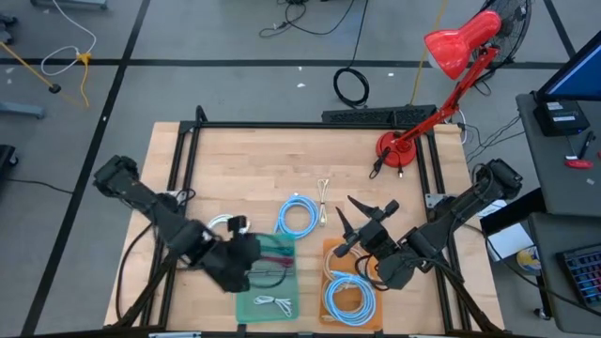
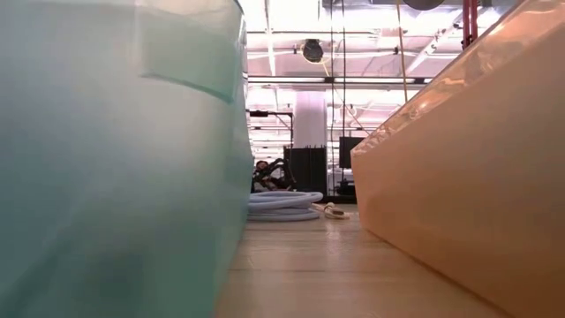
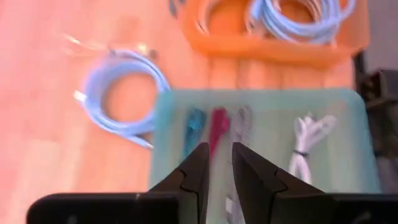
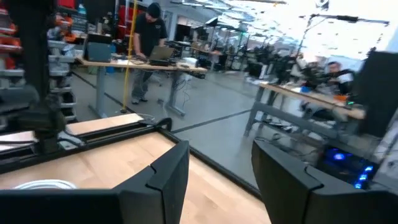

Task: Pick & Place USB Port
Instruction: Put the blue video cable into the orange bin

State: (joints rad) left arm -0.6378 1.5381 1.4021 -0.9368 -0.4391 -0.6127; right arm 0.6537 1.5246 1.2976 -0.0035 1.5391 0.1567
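Left gripper point(image 3: 216, 163): hovering over green tray point(image 1: 246, 305) near table's front edge, fingers narrowly parted, holding nothing. USB cables point(image 3: 214, 127): lying inside; descend centred on one. Right gripper point(image 1: 364, 220): moving just behind orange tray point(image 1: 328, 248), open, empty.

wooden table point(image 1: 235, 160), green tray point(image 1: 272, 291), orange tray point(image 1: 331, 250), blue cable coil point(image 1: 297, 217), red lamp base point(image 1: 399, 150)

Bright overhead light; both wrist views blurred, low view's foreground unfocused.
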